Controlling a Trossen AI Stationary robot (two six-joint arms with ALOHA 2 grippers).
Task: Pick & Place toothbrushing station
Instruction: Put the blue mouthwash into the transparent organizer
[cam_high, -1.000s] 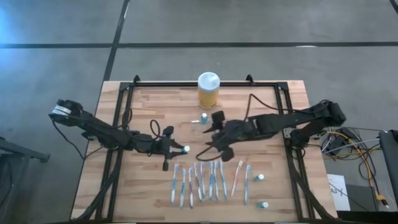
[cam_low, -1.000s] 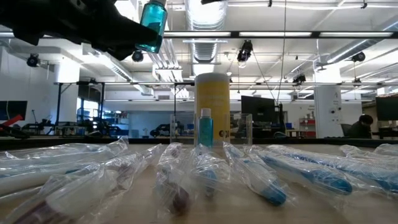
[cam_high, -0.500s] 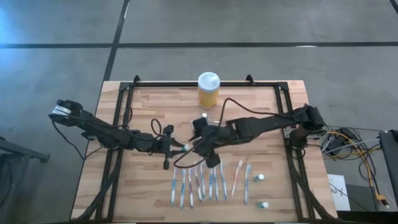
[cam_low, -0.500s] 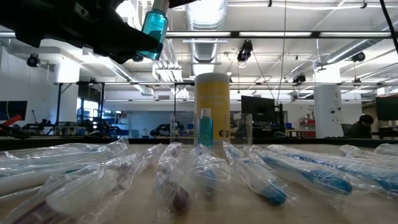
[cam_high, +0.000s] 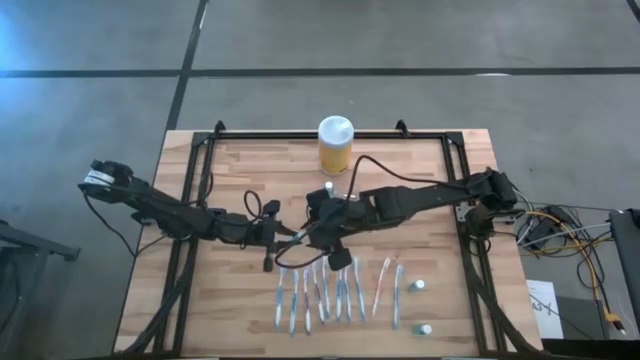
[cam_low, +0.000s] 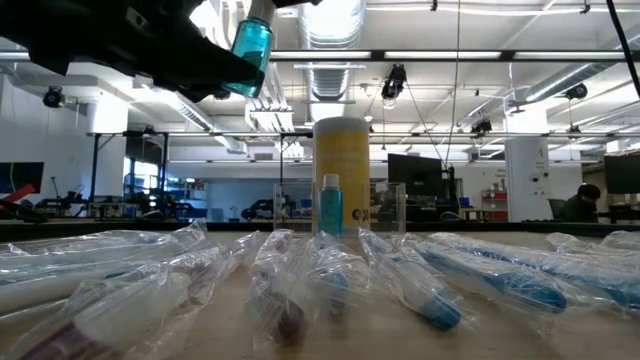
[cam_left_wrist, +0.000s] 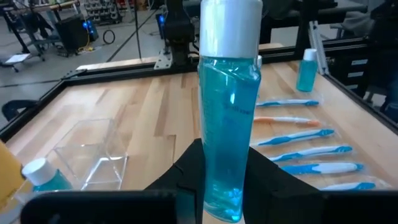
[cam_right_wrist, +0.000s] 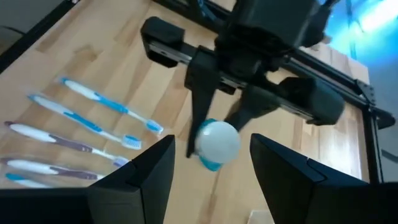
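Moved: your right gripper (cam_high: 318, 222) has slid from bench centre toward the left gripper (cam_high: 292, 240), jaws half open.
Left jaws: clenched on the blue bottle (cam_left_wrist: 228, 118).
Toothbrushing station (cam_left_wrist: 93, 152): near the back edge, beside the yellow jar (cam_high: 335, 145).
Bench (cam_high: 230, 170): wrapped toothbrushes (cam_high: 320, 292) along the front edge.
Room: open workshop behind.

Left hand (cam_high: 292, 240) clamped mid-table, right hand (cam_right_wrist: 211, 165) open — fingers facing it
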